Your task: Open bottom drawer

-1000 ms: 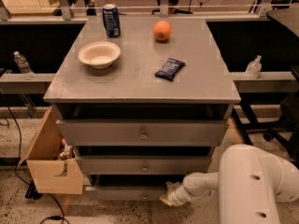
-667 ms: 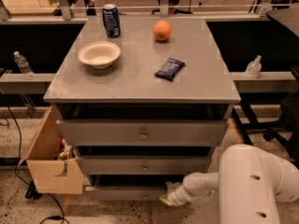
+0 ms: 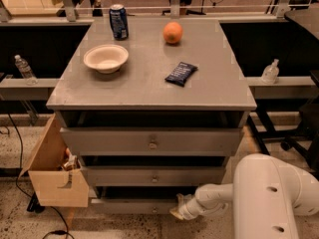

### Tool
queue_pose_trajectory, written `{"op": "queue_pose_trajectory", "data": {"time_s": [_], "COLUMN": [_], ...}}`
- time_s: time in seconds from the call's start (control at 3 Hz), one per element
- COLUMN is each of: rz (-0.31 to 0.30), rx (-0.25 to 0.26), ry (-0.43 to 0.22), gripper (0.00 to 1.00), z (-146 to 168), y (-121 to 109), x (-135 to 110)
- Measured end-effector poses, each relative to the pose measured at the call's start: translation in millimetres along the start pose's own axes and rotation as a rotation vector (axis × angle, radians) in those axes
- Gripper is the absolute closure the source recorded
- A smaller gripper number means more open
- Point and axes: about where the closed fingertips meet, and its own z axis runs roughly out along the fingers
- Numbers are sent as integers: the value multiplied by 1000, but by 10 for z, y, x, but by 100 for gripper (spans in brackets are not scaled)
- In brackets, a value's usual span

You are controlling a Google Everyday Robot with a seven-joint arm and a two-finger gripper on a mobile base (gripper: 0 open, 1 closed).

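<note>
Barely a flicker over the last second: the claw sits just where it was, low at the right-hand end of the bottom drawer, pressed close against the slim grey front. The white arm reaches in from the lower right exactly as before. The claw is shut, but whether it is gripping anything, I cannot tell from here, and the small knob is hard to pick out beside it. The drawer front has not come forward either; it lies in line under the middle drawer and the tall top drawer. So my call is that the pull has not begun and the task is at the grasp stage, with the opening itself all to do. Up on the bench everything is as it was: a blue can at the back left, an orange at the back, a pale bowl in front of the can and a dark snack packet right of centre. An open cardboard box stands against the cabinet's left side on the speckled floor, and a plastic bottle sits on the rail to the left, with a second one on the rail to the right.
</note>
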Motion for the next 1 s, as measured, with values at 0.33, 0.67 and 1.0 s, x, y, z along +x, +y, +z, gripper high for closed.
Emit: {"op": "queue_pose_trajectory", "data": {"time_s": [0.33,0.67,1.0], "rz": [0,0,0], "rx": [0,0,0], "ry": [0,0,0], "gripper": [100,100,84], "z": [0,0,0], "y": [0,0,1], "x": [0,0,0]}}
